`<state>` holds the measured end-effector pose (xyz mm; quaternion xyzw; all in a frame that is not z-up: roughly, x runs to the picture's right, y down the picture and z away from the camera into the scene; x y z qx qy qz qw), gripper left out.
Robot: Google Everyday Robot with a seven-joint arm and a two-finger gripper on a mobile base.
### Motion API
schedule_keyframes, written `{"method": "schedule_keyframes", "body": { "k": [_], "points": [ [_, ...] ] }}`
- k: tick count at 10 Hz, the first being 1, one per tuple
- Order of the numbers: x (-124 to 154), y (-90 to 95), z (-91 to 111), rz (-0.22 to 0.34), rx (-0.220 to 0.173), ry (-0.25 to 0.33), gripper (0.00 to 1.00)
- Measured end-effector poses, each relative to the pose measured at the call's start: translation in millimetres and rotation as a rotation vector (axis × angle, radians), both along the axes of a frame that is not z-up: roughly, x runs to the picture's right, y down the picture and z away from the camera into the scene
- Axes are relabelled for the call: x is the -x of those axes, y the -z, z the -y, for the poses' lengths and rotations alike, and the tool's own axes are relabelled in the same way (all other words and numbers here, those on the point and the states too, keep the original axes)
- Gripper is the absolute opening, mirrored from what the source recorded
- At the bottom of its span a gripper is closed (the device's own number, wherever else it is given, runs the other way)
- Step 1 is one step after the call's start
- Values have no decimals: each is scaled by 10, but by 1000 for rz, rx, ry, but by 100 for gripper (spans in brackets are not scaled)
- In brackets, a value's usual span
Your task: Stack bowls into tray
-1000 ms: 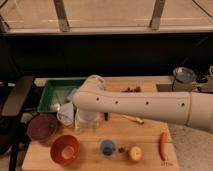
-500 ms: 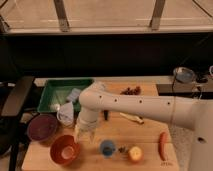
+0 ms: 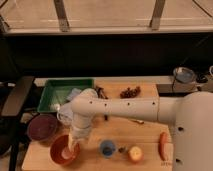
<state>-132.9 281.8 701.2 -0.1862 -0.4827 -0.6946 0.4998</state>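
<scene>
The orange-red bowl (image 3: pixel 61 150) sits on the wooden table near the front left. The dark purple bowl (image 3: pixel 42 128) stands just left of it and a little further back, at the table's left edge. The green tray (image 3: pixel 52 95) lies at the back left with a pale object inside. My white arm reaches down from the right, and its gripper (image 3: pixel 72 145) is at the right rim of the orange-red bowl, partly over its inside.
A small blue cup (image 3: pixel 106 148) stands right of the orange-red bowl. A white cup (image 3: pixel 64 115) is by the tray's front. An apple (image 3: pixel 135 154), a red vegetable (image 3: pixel 163 146), dark grapes (image 3: pixel 130 92) and a metal pot (image 3: pixel 183 75) lie to the right.
My arm has swung down and to the left, bringing the gripper from above the table's middle to the orange-red bowl's rim. The bowls have not moved.
</scene>
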Motion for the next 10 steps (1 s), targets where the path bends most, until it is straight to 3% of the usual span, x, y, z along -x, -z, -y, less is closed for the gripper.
{"method": "schedule_keyframes", "body": {
  "k": [3, 5, 8, 10],
  "points": [
    [-37, -102, -175, -28, 22, -23, 52],
    [-71, -102, -201, -46, 11, -42, 35],
    [-192, -7, 11, -97, -35, -98, 5],
    [-242, 39, 123, -113, -50, -139, 0]
  ]
}}
